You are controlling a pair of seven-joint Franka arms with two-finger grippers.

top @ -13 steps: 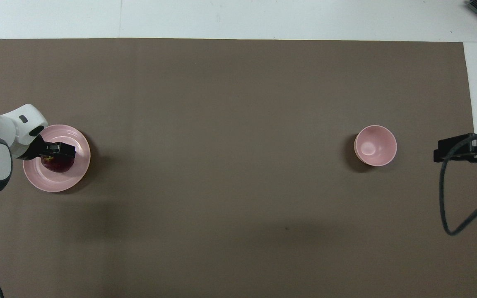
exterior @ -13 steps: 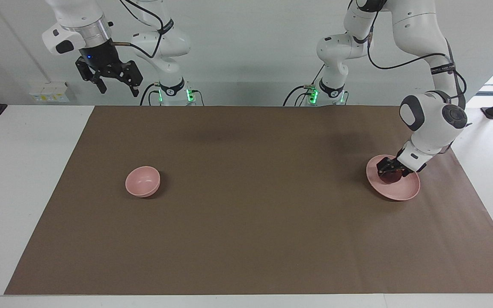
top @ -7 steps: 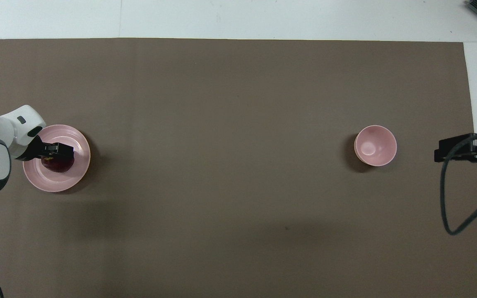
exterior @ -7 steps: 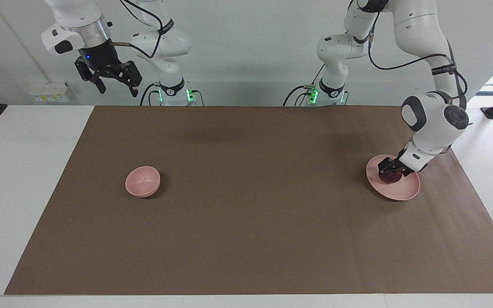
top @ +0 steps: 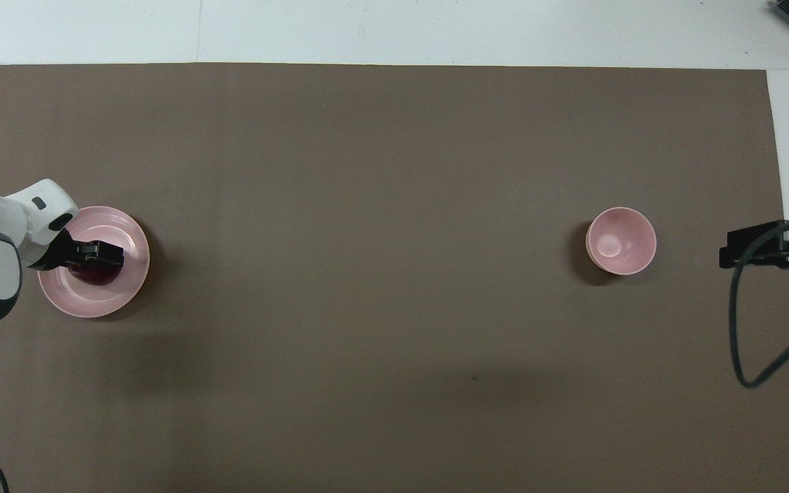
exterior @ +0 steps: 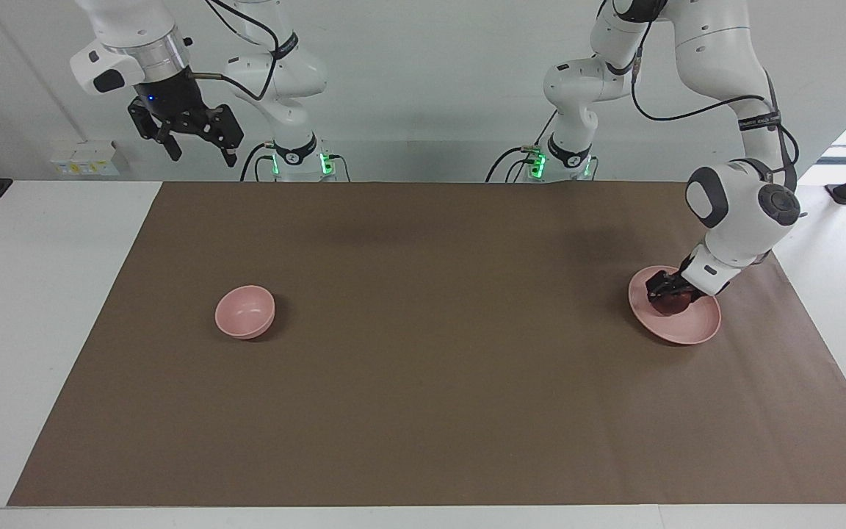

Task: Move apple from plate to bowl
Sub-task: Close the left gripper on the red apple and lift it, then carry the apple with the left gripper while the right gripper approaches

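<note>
1. The grasp step is judged to be in hand: the left end effector (exterior: 670, 295) is lowered onto the apple (exterior: 673, 305), which lies on the pale pink plate (exterior: 698, 328) at the left arm's end of the surface (exterior: 423, 411).
2. In the overhead view the left end effector (top: 96, 252) is seen set over the top of the apple (top: 96, 274), with dark red skin showing just below it.
3. Whether the fingers have met the apple's sides cannot be told; no firm hold can be claimed, and the apple is judged not yet lifted off the plate (top: 76, 301).
4. The right end effector (exterior: 195, 143) is held high over the right arm's end of the surface, its fingers spread apart and nothing between them; that arm is waiting.
5. The pink bowl (exterior: 245, 311) stands empty toward the right arm's end, well apart from the plate.
6. The next move is judged to call for the fingers to be closed firmly on the apple, which is round and may roll or slip.
7. A straight lift clear of the plate's rim would then be needed, followed by a long carry along the surface to the bowl (top: 621, 240).
8. Since the bowl is only a little wider than the apple, a centred release low over its opening would be required.
</note>
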